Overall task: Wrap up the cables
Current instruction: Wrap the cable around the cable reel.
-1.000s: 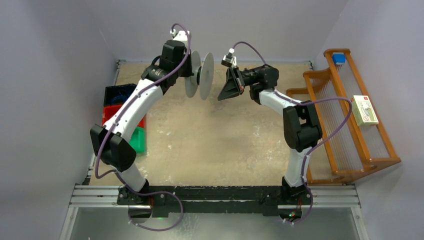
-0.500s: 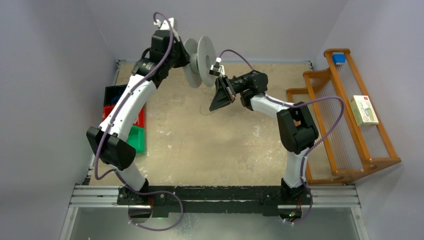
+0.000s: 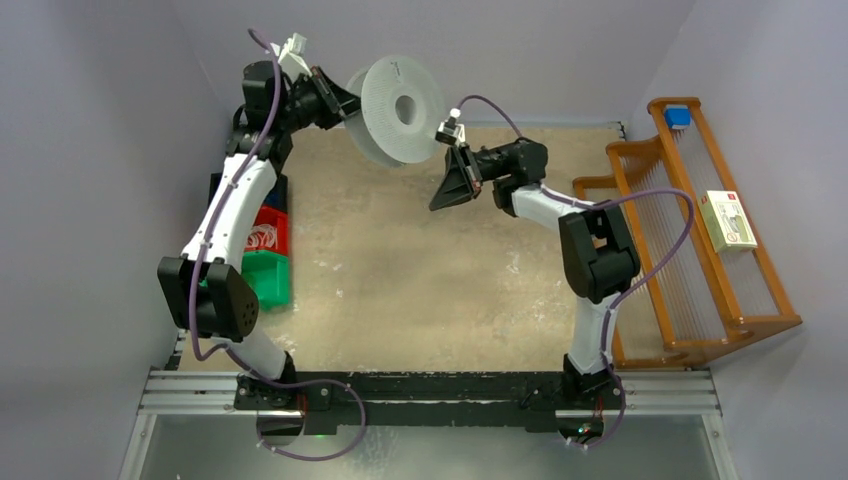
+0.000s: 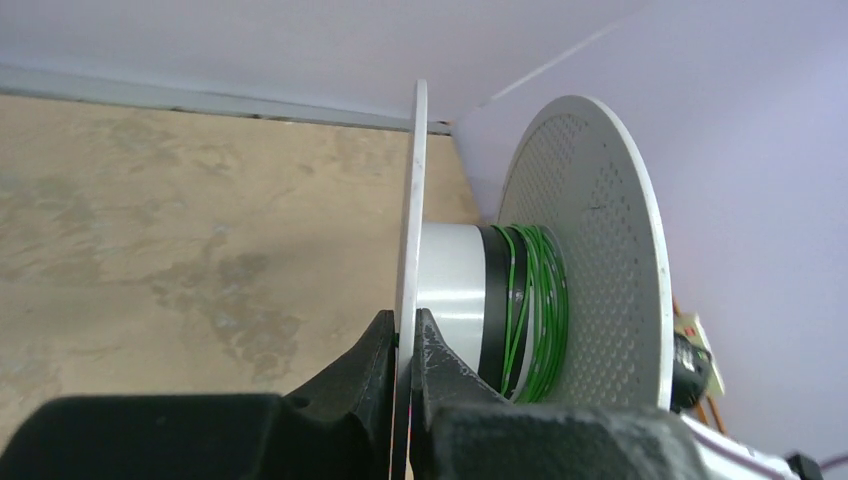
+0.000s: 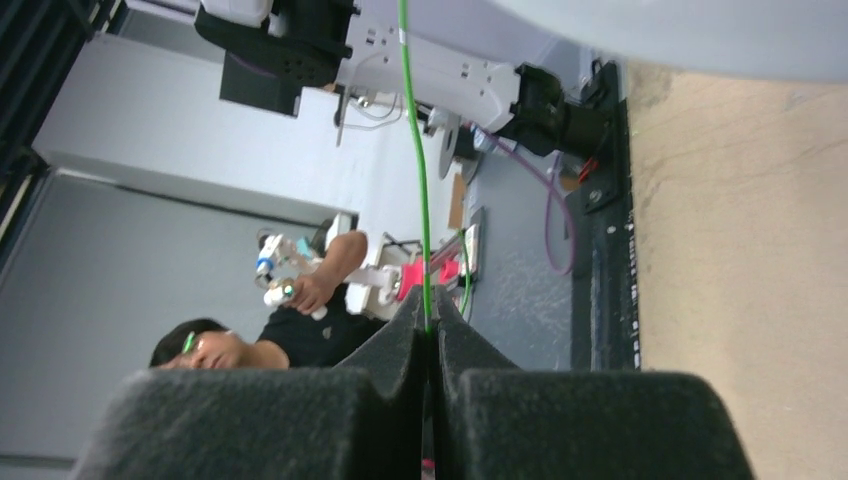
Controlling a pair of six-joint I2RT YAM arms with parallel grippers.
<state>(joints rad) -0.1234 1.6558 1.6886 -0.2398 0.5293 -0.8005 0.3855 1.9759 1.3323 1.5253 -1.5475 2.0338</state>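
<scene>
Now, mid-winding, I judge: my left jaws clamp the pale grey round spool (image 3: 385, 120) by its flange above the far edge of the table (image 3: 420, 290), my right jaws pinch the thin green cable (image 5: 415, 150) feeding it; next needs tension through the turn.

The mottled tan table (image 3: 400, 290) bears coloured bins (image 3: 268, 275) along its left edge.
</scene>
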